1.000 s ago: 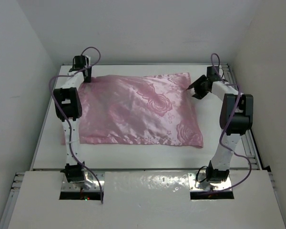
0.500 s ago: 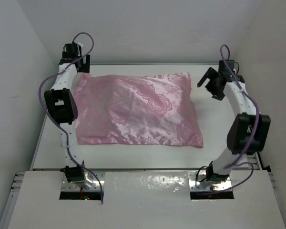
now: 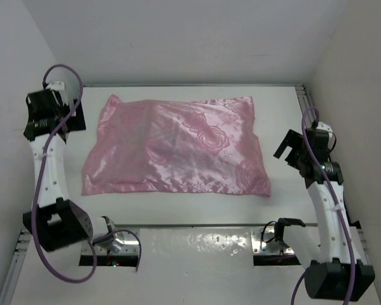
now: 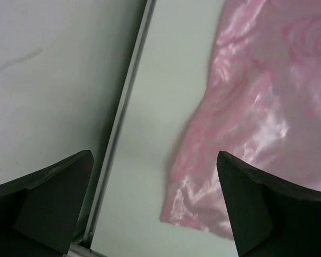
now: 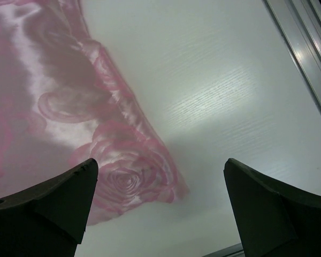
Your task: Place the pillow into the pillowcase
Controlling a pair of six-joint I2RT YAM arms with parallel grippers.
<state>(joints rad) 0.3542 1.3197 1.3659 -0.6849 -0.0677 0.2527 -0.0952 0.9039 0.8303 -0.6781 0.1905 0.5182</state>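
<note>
Two grippers, both with fingers spread wide and nothing between them: your left gripper [image 4: 154, 159] hovers over the table [image 3: 286, 121] just off the pillowcase's [image 3: 178, 146] left edge, and your right gripper [image 5: 160, 163] hangs near its near right corner. You have the pink rose-patterned satin lying plump mid-table. The pillow is hidden; only a greyish bulk shows through.
</note>
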